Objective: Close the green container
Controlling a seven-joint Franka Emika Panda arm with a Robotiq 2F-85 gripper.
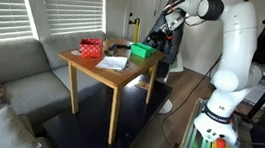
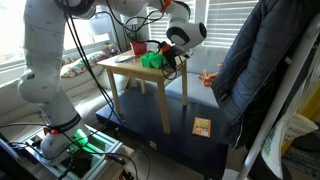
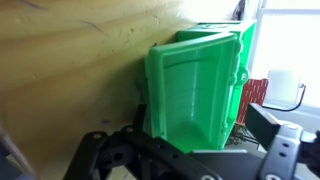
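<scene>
Wrist view: small bright green plastic box with a hinged lid (image 3: 195, 90) fills the centre, lid folded back and hanging down beside the box, ribbed inner face toward the camera, so not yet closed. In both exterior views it sits at the corner of the light wooden side table (image 2: 125, 68) nearest the arm. Black Robotiq gripper (image 3: 190, 145) is spread wide and holds nothing, with the box just ahead of it, probably lined up to push the lid over. Hinge shows along the edge between lid and box. Can't tell if the fingers touch the box. Red patterned box (image 3: 255, 100) is half hidden behind the green one.
</scene>
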